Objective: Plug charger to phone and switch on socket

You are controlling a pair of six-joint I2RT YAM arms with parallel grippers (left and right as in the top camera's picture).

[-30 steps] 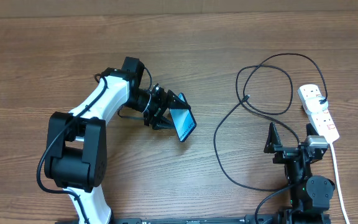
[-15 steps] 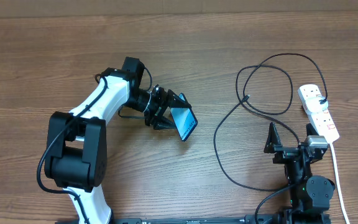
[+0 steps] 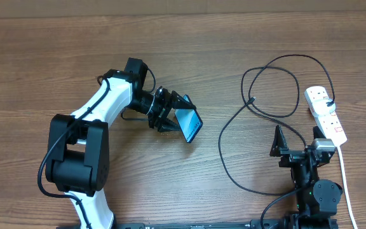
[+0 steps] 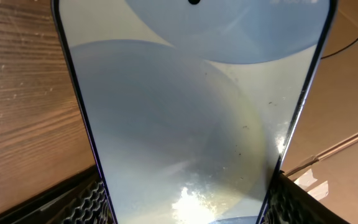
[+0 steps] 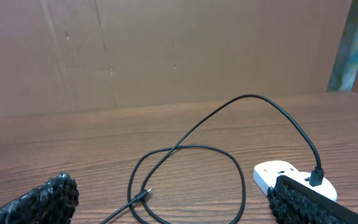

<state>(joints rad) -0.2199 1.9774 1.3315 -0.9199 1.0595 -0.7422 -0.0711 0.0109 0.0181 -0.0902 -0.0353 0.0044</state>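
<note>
My left gripper (image 3: 172,116) is shut on the phone (image 3: 187,124), holding it by its long edges just above the table at centre left, tilted. In the left wrist view the phone's light blue screen (image 4: 185,112) fills the frame, with a dark finger (image 4: 73,199) against each side. The charger (image 3: 278,60) is a thin black cable looped at the right, and its connector tip (image 3: 251,100) lies loose on the wood; the tip (image 5: 145,195) also shows ahead of my right gripper (image 5: 179,211). This right gripper (image 3: 297,141) stands open and holds nothing. The white socket (image 3: 326,114) lies at the far right.
The socket's white cord (image 3: 345,178) runs down the right edge beside the right arm. A low stretch of the black cable (image 3: 234,172) curves across the table left of the right arm. A brown wall (image 5: 166,50) stands behind the table.
The phone in my left gripper has shifted very slightly up the frame. The right arm, cable and socket have not moved.
</note>
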